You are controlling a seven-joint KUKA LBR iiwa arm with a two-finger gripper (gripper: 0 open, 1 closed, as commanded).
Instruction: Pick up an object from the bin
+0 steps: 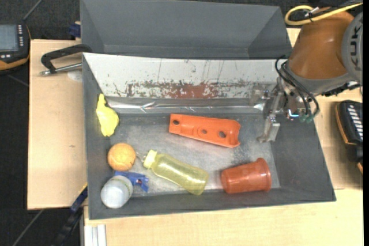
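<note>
Camera view, top to bottom:

Gripper (268, 125): down inside the bin (173, 75) on the right, hanging under the arm's orange cover, just off the right end of the orange plastic piece (204, 131) and not touching it.
Grip state: honestly can't tell, open or closed, from this angle; tip over bare grey floor, contact with the floor also impossible to call.
Orange plastic piece: long, flat, a few holes along it, lying mid-bin and tilted slightly down to the right. Closest thing to the gripper, so using it as the landmark for everything else.
Red cup (246, 176): on its side, below the landmark's right end, near the front wall, well below the gripper and apart from it.
Yellowish bottle (176, 173): lying flat, below the landmark's left half, cap pointing up-left.
Orange ball (121, 156): left of and below the landmark, just beside the bottle's cap.
Yellow squishy thing (106, 117): far left of the landmark, up against the left wall.
White and blue thing (119, 190): bottom-left corner, below the ball, furthest from the landmark.
</note>
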